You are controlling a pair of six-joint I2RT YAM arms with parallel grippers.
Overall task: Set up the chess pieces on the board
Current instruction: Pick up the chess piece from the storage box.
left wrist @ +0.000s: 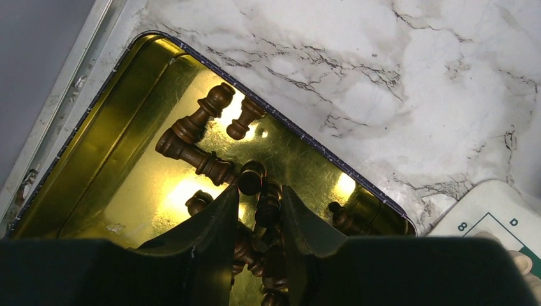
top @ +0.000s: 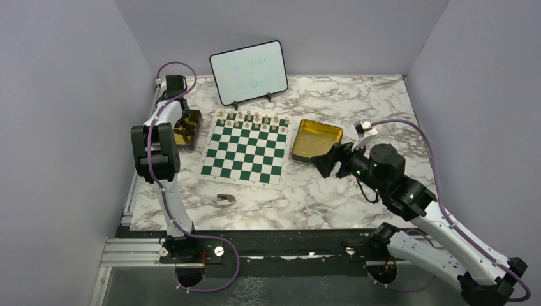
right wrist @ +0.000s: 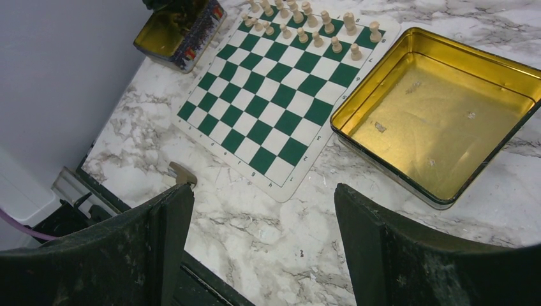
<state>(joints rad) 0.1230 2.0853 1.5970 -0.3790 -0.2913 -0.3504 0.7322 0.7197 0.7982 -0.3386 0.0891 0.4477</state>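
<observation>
The green and white board (top: pixel 242 180) lies mid-table, with light tan pieces (top: pixel 252 118) standing along its two far rows; the right wrist view shows the board (right wrist: pixel 255 108) and these pieces (right wrist: pixel 319 25) too. Several dark brown pieces (left wrist: pixel 198 121) lie in a heap in the left gold tin (left wrist: pixel 96 146). My left gripper (left wrist: pixel 258 191) is down inside that tin (top: pixel 194 141), its jaws narrow around one dark piece (left wrist: pixel 268 205) lying between them. My right gripper (right wrist: pixel 263 191) is wide open and empty, hovering above bare marble by the board's near right corner (top: pixel 322 162).
An empty gold tin (top: pixel 317 139) sits right of the board and fills the right wrist view's upper right (right wrist: pixel 440 108). A whiteboard (top: pixel 249 71) stands behind the board. A brownish-grey scrap (top: pixel 225 199) lies in front of the board. Grey walls close in on three sides.
</observation>
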